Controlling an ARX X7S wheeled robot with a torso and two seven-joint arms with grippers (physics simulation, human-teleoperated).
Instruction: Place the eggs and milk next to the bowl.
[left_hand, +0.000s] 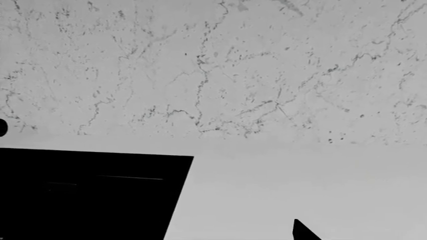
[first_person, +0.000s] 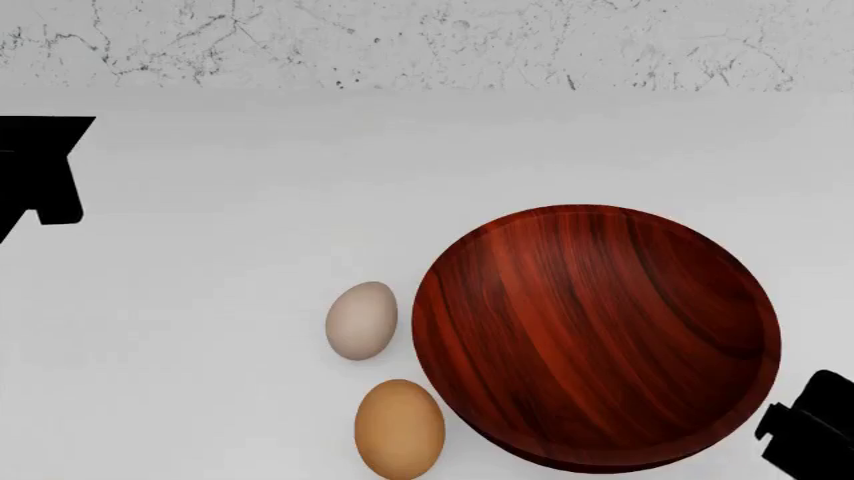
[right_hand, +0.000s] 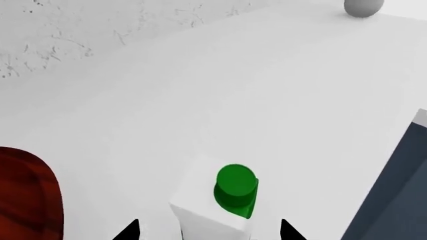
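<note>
The dark reddish-brown wooden bowl (first_person: 594, 335) sits on the white counter. The pale egg (first_person: 362, 320) and the orange-brown egg (first_person: 399, 428) lie just left of it, close to its rim. The white milk carton (right_hand: 210, 212) with its green cap (right_hand: 235, 190) stands upright between the fingers of my right gripper (right_hand: 209, 232), which is open with a gap on each side. The bowl's edge (right_hand: 27, 195) shows to one side of the carton. The milk is out of the head view. My right gripper (first_person: 807, 430) is at the bowl's right. My left gripper (first_person: 40, 170) is far left, open and empty.
A marbled wall (first_person: 427, 40) runs along the back of the counter. In the left wrist view a flat black shape (left_hand: 87, 195) lies on the counter beside the gripper. In the right wrist view a dark grey-blue panel (right_hand: 393, 195) is beside the carton and a grey round thing (right_hand: 363, 6) is farther off.
</note>
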